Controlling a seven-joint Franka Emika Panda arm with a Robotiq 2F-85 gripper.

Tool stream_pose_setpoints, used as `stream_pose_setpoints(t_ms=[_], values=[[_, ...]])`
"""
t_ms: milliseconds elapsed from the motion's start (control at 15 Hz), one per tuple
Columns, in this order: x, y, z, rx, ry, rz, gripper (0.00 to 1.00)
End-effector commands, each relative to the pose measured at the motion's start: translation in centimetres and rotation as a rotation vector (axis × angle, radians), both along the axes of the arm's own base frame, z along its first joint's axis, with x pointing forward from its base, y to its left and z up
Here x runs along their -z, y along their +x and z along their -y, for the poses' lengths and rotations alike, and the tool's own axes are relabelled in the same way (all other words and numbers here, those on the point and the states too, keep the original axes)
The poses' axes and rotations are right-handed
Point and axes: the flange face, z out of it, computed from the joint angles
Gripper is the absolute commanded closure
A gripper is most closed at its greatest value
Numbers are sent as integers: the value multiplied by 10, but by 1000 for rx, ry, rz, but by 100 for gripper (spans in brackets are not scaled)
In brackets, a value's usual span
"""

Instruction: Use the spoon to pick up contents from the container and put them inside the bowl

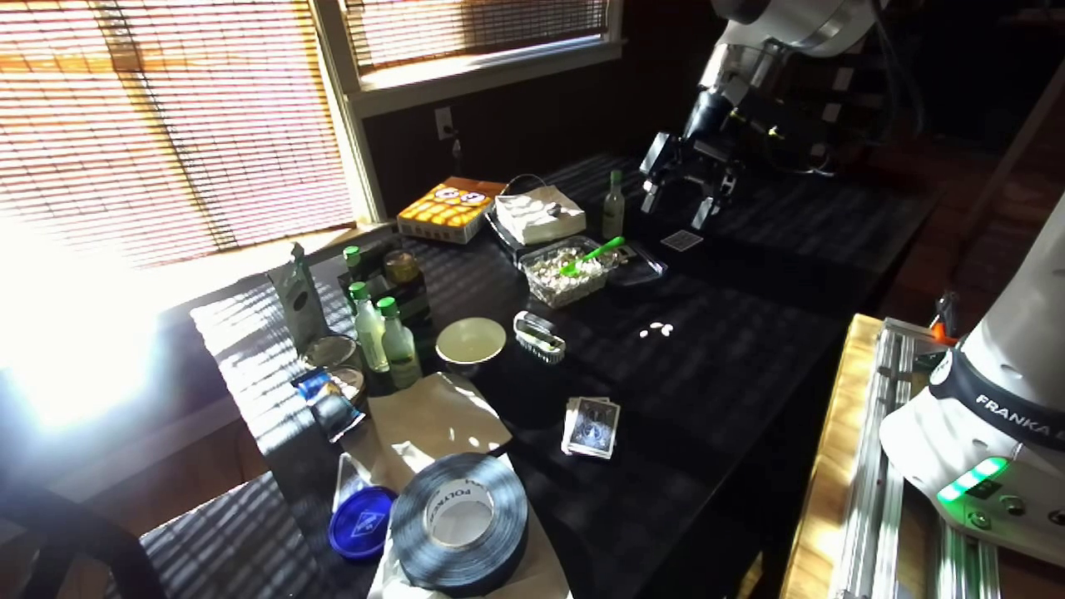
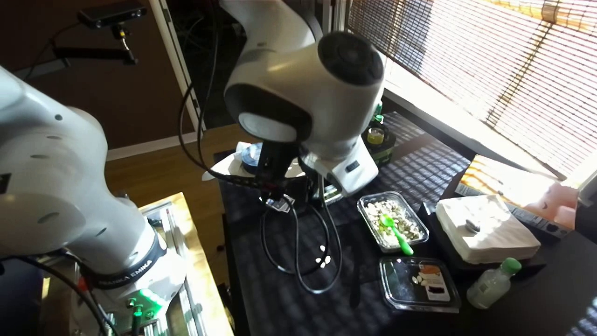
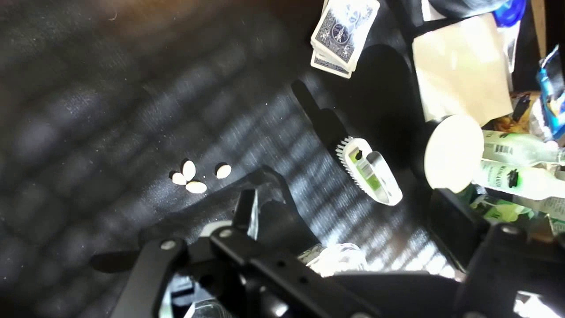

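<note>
The container, a clear plastic tub (image 1: pixel 562 291), holds pale and greenish bits and stands in the middle of the dark table in both exterior views. Part of it shows overexposed in the wrist view (image 3: pixel 337 260). A bright green spoon (image 1: pixel 593 256) lies in it, its handle over the rim; it also shows in an exterior view (image 2: pixel 398 235). The pale yellow bowl (image 1: pixel 471 341) appears empty; it also shows in the wrist view (image 3: pixel 454 152). My gripper (image 1: pixel 678 208) is open and empty, raised above the table. In the wrist view its fingers (image 3: pixel 351 218) are wide apart.
A brush (image 1: pixel 539 337) lies between bowl and container. A clear lid (image 2: pixel 419 284), a small bottle (image 1: pixel 613 208) and stacked napkins (image 1: pixel 541 215) stand near the container. Several white seeds (image 1: pixel 657 329) and a card deck (image 1: pixel 592 428) lie on the table. Bottles (image 1: pixel 399 345) stand beside the bowl.
</note>
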Motion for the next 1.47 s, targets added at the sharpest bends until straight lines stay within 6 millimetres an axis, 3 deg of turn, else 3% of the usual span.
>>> stream_pose_setpoints(t_ms=[0, 267, 667, 933, 1000, 1200, 1400], values=[[4, -2, 4, 7, 10, -3, 0], [11, 7, 8, 70, 20, 6, 0], [50, 24, 81, 421, 147, 88, 0], [92, 38, 119, 548, 194, 79, 0], [67, 21, 104, 518, 178, 101, 0], [90, 30, 118, 539, 167, 61, 0], [95, 36, 118, 540, 195, 81, 0]])
